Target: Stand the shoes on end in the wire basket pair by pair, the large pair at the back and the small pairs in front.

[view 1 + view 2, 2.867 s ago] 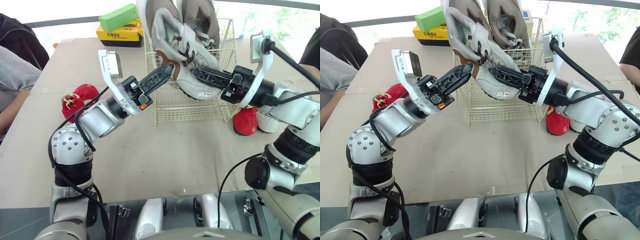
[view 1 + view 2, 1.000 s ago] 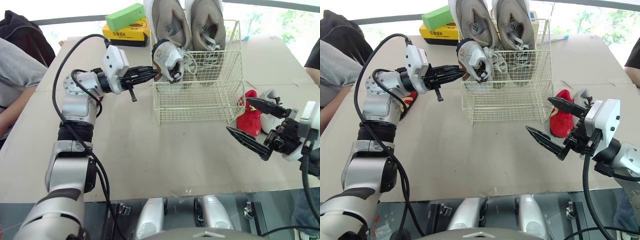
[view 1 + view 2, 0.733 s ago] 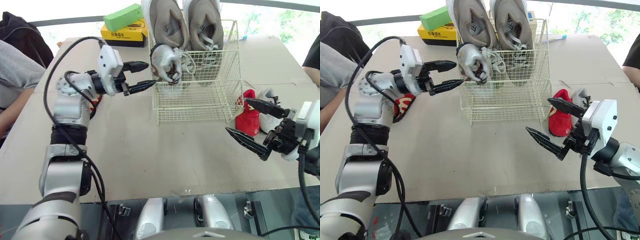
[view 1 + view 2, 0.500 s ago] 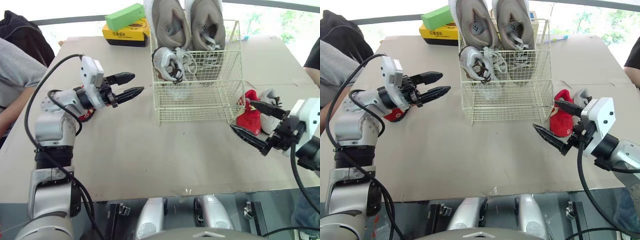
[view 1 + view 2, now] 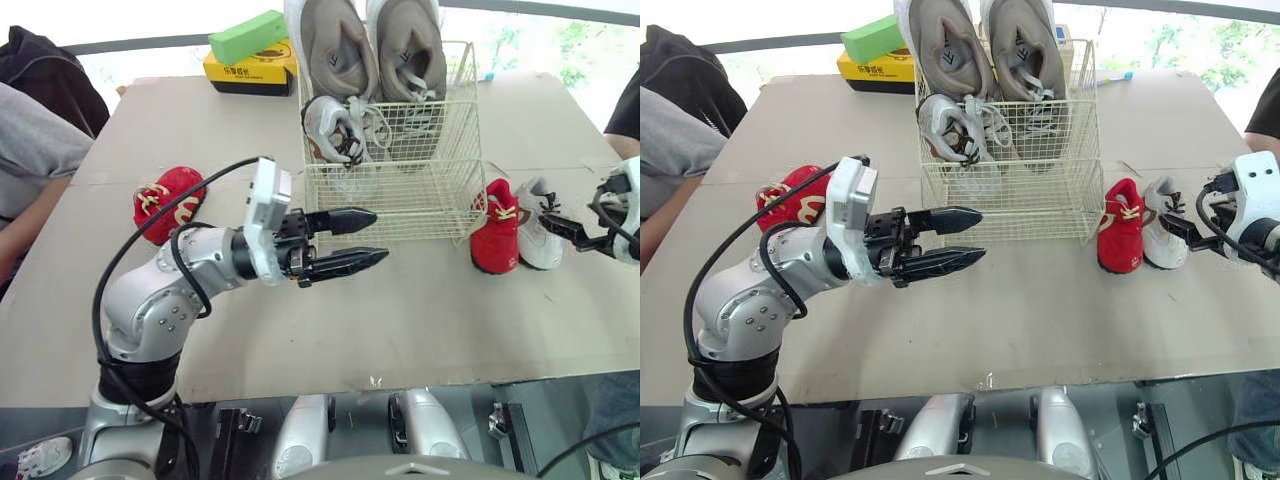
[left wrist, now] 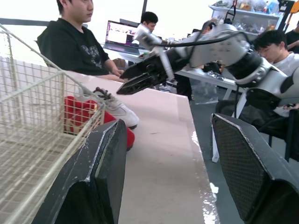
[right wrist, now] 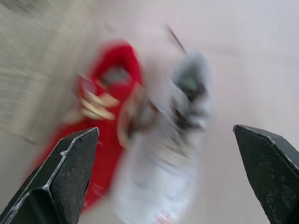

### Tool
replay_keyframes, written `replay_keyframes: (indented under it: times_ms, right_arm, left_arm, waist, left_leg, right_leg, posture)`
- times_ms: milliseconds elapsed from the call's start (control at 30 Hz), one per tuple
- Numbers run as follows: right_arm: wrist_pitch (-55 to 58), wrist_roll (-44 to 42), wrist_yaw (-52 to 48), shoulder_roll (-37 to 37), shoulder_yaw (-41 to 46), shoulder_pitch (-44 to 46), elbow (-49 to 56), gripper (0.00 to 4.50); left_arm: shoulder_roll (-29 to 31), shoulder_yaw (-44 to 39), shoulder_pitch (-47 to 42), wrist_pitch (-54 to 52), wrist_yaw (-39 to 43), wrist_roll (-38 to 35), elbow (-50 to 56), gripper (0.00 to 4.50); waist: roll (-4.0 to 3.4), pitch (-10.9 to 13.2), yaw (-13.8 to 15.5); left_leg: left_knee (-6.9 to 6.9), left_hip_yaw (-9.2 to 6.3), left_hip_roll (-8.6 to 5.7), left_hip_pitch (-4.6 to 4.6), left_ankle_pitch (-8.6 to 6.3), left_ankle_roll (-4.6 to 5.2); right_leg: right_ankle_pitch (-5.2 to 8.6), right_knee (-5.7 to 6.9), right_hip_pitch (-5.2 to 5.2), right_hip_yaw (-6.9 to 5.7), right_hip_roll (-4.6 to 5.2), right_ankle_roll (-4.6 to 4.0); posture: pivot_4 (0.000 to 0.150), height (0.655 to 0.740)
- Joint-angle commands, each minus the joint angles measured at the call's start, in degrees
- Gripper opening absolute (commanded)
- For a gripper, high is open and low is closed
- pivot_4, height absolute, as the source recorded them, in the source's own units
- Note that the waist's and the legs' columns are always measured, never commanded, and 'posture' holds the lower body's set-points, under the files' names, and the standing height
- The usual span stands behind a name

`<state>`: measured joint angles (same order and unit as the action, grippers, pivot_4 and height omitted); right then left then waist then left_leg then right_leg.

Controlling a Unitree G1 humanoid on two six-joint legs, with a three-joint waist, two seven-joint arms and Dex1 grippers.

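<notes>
Facing white shoe (image 5: 541, 238) three o'clock of wire basket (image 5: 395, 200), right gripper (image 7: 164, 130) gaped wide — probably pre-grasp; left gripper (image 5: 382, 235) part open, empty.

Big pair (image 5: 375, 50) is at the back of your basket (image 5: 400, 205), small shoe (image 5: 335, 125) before it, two shoes (image 5: 494, 228) outside right, lone shoe (image 5: 168, 200) left.
</notes>
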<state>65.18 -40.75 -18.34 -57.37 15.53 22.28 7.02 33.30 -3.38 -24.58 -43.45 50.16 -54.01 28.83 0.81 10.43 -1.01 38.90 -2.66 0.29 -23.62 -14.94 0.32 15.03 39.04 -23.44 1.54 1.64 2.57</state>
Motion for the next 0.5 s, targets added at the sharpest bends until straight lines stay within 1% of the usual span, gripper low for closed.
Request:
replay_keyframes:
  times_ms: [33, 167, 233, 333, 500]
  right_arm:
    - [-1.56, 4.39, -5.14, -1.08, -4.12, 6.47, -11.53, 4.50]
    - [-6.92, 10.56, -14.25, -0.81, -11.60, 15.70, -27.60, 4.50]
    - [-9.24, 13.09, -17.39, -1.00, -13.09, 18.56, -33.32, 4.50]
    - [-9.96, 14.98, -22.16, -1.76, -13.81, 21.55, -39.00, 4.50]
    - [-11.24, 18.11, -27.86, -2.11, -14.42, 24.81, -44.18, 4.50]
  left_arm:
    - [0.55, 0.43, -0.47, -0.07, 0.84, -1.54, 2.25, 3.14]
    - [1.79, 0.11, -0.81, 0.96, 1.48, -0.77, 2.41, 3.14]
    - [1.72, -0.09, -0.42, 1.83, 0.86, -0.07, 2.34, 3.14]
    - [1.15, -0.49, 0.61, 2.01, -1.00, -0.44, 3.28, 3.14]
    - [1.60, -1.70, 2.20, 2.45, -1.82, -1.27, 3.75, 3.14]
  waist:
    - [-0.04, 0.00, -0.08]
    - [-0.08, -0.02, 0.00]
    - [-0.09, -0.02, 0.06]
    - [-0.08, -0.02, 0.30]
    - [-0.09, -0.02, 0.24]
  left_leg:
    - [0.00, 0.05, 0.01, 0.01, 0.00, 0.00]
    - [0.00, 0.24, 0.00, -0.04, -0.01, 0.02]
    - [0.00, 0.31, 0.02, -0.04, -0.02, 0.04]
    - [0.00, 0.35, 0.06, -0.09, -0.05, 0.08]
    - [0.00, 0.45, 0.08, -0.08, -0.06, 0.10]
  right_leg:
    - [0.00, 0.00, -0.01, 0.04, -0.02, 0.00]
    - [0.00, -0.06, -0.08, 0.15, 0.01, 0.01]
    - [0.00, -0.10, -0.09, 0.19, 0.02, 0.01]
    - [0.00, -0.13, -0.10, 0.14, 0.08, 0.02]
    - [-0.01, -0.14, -0.11, 0.17, 0.17, 0.04]
  posture:
    - [0.150, 0.7400]
    - [0.150, 0.7400]
    - [0.150, 0.7400]
    - [0.150, 0.7400]
    - [0.150, 0.7400]
